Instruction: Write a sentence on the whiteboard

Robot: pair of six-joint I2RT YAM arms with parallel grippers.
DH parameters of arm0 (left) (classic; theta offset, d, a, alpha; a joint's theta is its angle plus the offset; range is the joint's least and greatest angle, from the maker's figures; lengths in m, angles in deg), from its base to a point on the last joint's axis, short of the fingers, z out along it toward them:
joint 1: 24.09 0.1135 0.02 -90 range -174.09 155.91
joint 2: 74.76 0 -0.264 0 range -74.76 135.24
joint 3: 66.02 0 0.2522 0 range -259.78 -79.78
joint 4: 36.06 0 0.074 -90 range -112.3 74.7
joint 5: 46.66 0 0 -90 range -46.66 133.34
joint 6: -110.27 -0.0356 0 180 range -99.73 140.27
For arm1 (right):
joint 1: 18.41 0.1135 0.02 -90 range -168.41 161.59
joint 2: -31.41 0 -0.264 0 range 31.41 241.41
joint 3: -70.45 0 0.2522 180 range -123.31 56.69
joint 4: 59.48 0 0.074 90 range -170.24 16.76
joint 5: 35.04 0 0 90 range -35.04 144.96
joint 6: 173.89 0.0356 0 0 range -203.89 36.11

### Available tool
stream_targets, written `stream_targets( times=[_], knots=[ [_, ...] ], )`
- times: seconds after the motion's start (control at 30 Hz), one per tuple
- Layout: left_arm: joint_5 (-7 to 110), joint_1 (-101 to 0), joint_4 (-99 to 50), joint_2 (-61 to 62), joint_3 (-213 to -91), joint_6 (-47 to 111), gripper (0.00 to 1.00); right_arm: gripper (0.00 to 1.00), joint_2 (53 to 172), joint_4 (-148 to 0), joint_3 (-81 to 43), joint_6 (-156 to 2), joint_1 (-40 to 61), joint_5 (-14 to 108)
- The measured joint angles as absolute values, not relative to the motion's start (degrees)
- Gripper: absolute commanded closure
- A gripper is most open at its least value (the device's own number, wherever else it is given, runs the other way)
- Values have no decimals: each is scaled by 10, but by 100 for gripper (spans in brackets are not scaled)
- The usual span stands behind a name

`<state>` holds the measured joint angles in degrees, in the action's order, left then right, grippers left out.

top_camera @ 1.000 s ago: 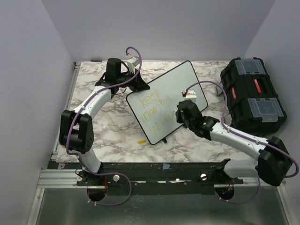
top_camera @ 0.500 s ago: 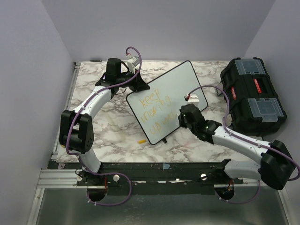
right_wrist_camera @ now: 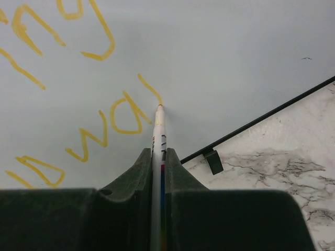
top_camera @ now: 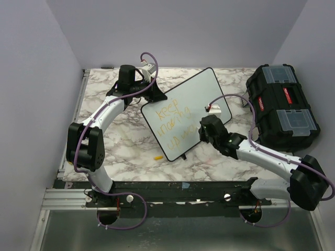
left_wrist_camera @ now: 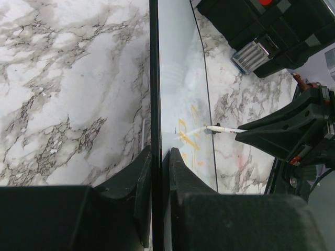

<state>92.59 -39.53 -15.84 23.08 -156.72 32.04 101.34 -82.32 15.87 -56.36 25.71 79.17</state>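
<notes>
The whiteboard (top_camera: 198, 93) lies tilted on the marble table, and my left gripper (top_camera: 156, 96) is shut on its black rim at the left corner. The left wrist view shows both jaws clamping that rim (left_wrist_camera: 154, 104), with my left gripper (left_wrist_camera: 157, 152) at the bottom. The sentence (top_camera: 175, 121) is in yellow marker, in three short lines starting "keep". My right gripper (top_camera: 202, 132) is shut on a white marker (right_wrist_camera: 157, 137). Its tip touches the whiteboard (right_wrist_camera: 220, 47) at the end of a yellow stroke (right_wrist_camera: 149, 89) in the bottom line. My right gripper (right_wrist_camera: 158, 152) grips the marker's barrel.
A black toolbox (top_camera: 282, 106) stands at the right of the table, close to my right arm. A small yellow cap (top_camera: 157, 157) lies on the marble near the board's lower corner. A black clip (right_wrist_camera: 212, 161) sits on the board's edge.
My right gripper has slid a little down and toward the near side along the board with the marker, adding to the bottom line. The left gripper and the board have not moved.
</notes>
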Motion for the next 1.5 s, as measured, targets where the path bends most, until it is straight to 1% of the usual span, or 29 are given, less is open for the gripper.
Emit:
stream_targets(
  times=[0.53,1.07,1.27,1.5],
  knots=[
    [922,-395,-158,235,-1567,321,100,99,1058,-823,96,-579,237,806],
    [924,-395,-158,235,-1567,321,100,99,1049,-829,93,-578,230,797],
    [924,-395,-159,235,-1567,321,100,99,1036,-832,93,-569,204,771],
    [924,-395,-159,235,-1567,321,100,99,1004,-828,103,-554,152,727]
  ],
)
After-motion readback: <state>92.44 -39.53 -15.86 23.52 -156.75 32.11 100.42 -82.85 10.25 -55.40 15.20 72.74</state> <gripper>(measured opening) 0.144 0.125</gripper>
